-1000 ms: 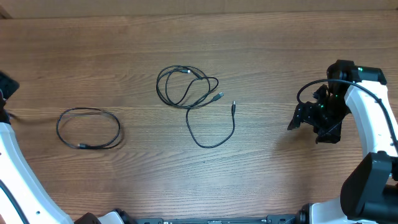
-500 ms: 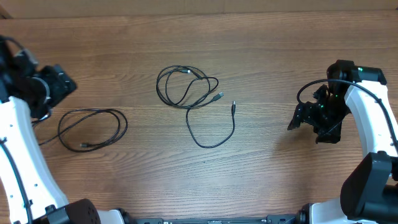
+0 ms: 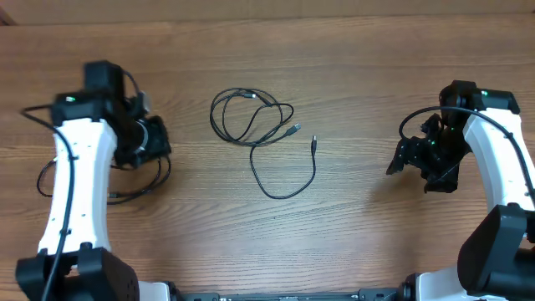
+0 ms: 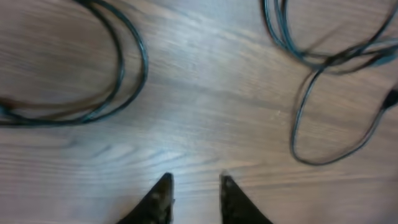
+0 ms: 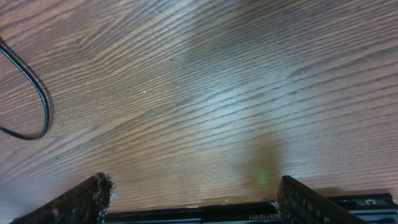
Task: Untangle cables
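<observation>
Black cables (image 3: 253, 144) lie in loose loops. The left gripper (image 4: 196, 182) hovers, blurred, seemingly narrowly parted and empty. The right gripper (image 5: 194, 182) gapes wide.

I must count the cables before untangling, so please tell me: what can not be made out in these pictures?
Overhead: the left arm covers most of the left coil; one end hidden.
Left wrist: motion blur; the top edge cuts the central bundle.
Right wrist: the left edge cuts a cable loop.
Overhead: plug ends too small to identify.
</observation>
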Robot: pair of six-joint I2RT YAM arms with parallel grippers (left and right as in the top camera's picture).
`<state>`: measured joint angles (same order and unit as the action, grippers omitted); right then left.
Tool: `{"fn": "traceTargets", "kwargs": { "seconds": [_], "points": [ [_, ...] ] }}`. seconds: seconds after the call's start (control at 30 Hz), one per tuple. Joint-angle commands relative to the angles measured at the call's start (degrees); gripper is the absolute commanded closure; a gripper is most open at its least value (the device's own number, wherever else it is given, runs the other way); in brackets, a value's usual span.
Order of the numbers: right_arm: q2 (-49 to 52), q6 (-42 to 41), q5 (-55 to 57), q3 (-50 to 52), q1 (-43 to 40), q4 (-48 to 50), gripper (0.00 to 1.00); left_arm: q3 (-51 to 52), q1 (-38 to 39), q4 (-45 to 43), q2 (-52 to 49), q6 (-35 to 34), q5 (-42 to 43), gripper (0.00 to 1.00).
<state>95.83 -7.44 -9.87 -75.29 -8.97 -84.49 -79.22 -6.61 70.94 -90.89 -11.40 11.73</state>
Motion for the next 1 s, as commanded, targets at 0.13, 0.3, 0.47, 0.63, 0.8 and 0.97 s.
{"fn": "traceTargets", "kwargs": {
  "seconds": [0.13, 0.3, 0.47, 0.63, 0.8, 0.97],
  "points": [
    [-0.79, 0.2, -0.24, -0.85, -0.2, 0.13, 0.16, 15.13, 1.11, -14.19, -0.2, -1.55, -3.67, 0.94],
    [-0.79, 0.22, -0.24, -0.85, -0.2, 0.13, 0.16, 22.43, 1.11, -23.08, -0.24, -4.28, -10.27, 0.96],
    [-0.79, 0.22, -0.24, -0.85, -0.2, 0.11, 0.16, 26.32, 1.11, -28.57, -0.24, -4.22, -12.61, 0.96],
    [-0.79, 0.2, -0.24, -0.85, -0.2, 0.09, 0.16, 27.1, 1.01, -29.66, -0.24, -4.24, -18.16, 0.96],
    [-0.79, 0.22, -0.24, -0.85, -0.2, -0.04, 0.16, 27.1, 0.96, -29.62, -0.24, -4.42, -26.91, 0.96],
    [-0.79, 0.22, -0.24, -0.85, -0.2, -0.04, 0.16, 27.1, 0.96, -29.66, -0.24, -5.6, -27.1, 0.96]
  ]
}}
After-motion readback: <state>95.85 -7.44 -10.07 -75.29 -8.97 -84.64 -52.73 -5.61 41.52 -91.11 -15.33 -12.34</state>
